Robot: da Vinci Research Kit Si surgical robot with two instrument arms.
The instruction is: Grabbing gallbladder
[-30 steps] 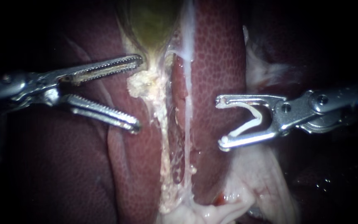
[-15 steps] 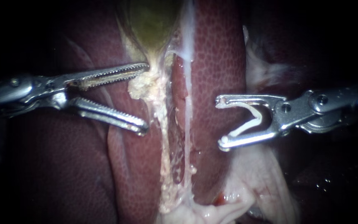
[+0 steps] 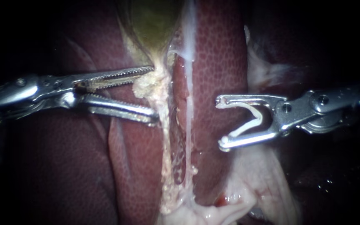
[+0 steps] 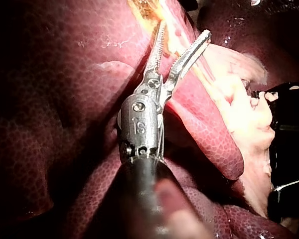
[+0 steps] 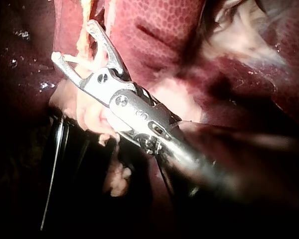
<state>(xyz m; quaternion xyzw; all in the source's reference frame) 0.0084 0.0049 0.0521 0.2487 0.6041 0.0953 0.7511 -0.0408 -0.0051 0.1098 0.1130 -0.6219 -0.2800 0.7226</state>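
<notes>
1. Gallbladder (image 3: 153, 21) lay farthest away (see 4). Nearest the endoscope, the left instrument (image 3: 153, 95) reached across the liver (image 3: 219, 54). Its toothed jaws stood wide apart, bracketing a pale lump (image 3: 146, 87) at the sac's tapered end. The upper jaw touched the lump, but no firm bite from both sides was evident.
2. The right instrument (image 3: 220, 123) was level with it and well apart across the liver. It held its jaws wide, with a white clip (image 3: 246, 129) seated between their tips.
3. The liver was dark red, mottled and wet. It flanked a fatty strand (image 3: 163, 137) that ran from the lump toward the camera.
4. The gallbladder was greenish and lay between the liver's folds, just beyond the left instrument's upper jaw.
5. Handling, as judged:
   - The sac looked soft, thin-walled, fluid-filled and slick, so it would likely slip or tear under a hard pinch.
   - The pale, thicker neck at the lump seemed the safer place to take hold.
   - A broad bite of the toothed jaws there would probably serve better than one on the green body.
</notes>
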